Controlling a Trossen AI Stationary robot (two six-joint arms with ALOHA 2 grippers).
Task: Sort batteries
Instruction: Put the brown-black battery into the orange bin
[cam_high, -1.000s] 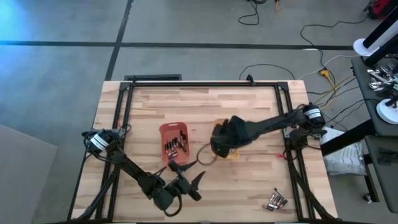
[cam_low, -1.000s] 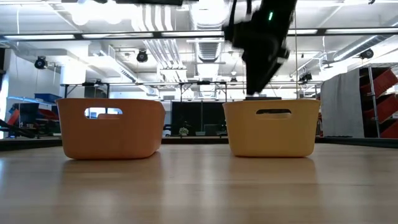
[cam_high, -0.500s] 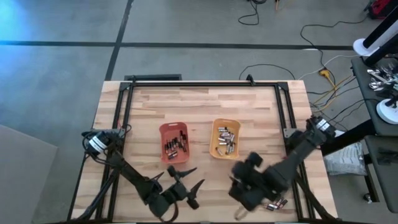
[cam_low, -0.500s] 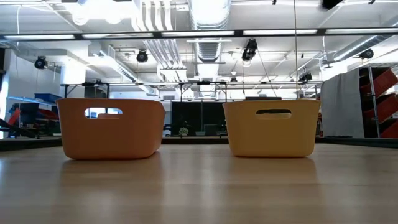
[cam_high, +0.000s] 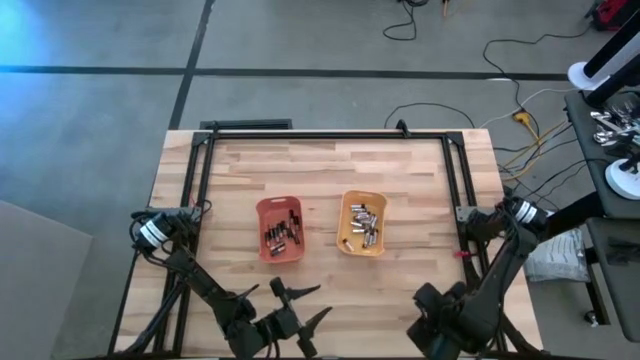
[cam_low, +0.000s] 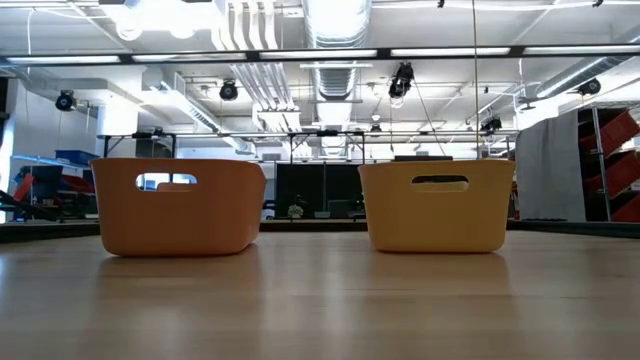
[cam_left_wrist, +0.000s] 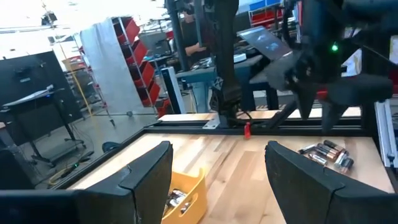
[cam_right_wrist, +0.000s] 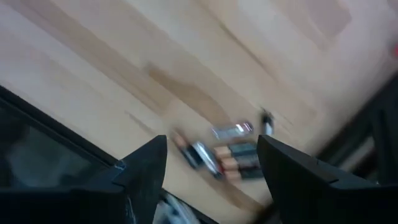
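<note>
The orange tray (cam_high: 264, 212) holds dark batteries (cam_high: 281, 236), and the yellow tray (cam_high: 346, 236) holds silvery batteries (cam_high: 367, 224). Both trays stand mid-table. A few loose batteries (cam_right_wrist: 225, 152) lie on the wood near the table's near right corner and also show in the left wrist view (cam_left_wrist: 326, 154). My right gripper (cam_right_wrist: 211, 143) hovers open above that pile; in the high view the right gripper (cam_high: 436, 328) and its arm hide the pile. My left gripper (cam_left_wrist: 217, 149) stands open and holds nothing. The left gripper (cam_high: 294, 305) is near the front edge, in front of the orange tray.
A black frame (cam_high: 330, 134) runs round the tabletop. Bare wood lies between the trays and the near edge. The low view shows only the orange tray (cam_low: 180, 205) and the yellow tray (cam_low: 437, 205), with no gripper in it.
My right gripper has swung from above the yellow tray toward the table's near right corner and now stands over the loose batteries. It has left the low view. My left gripper has drifted a little toward the near edge.
</note>
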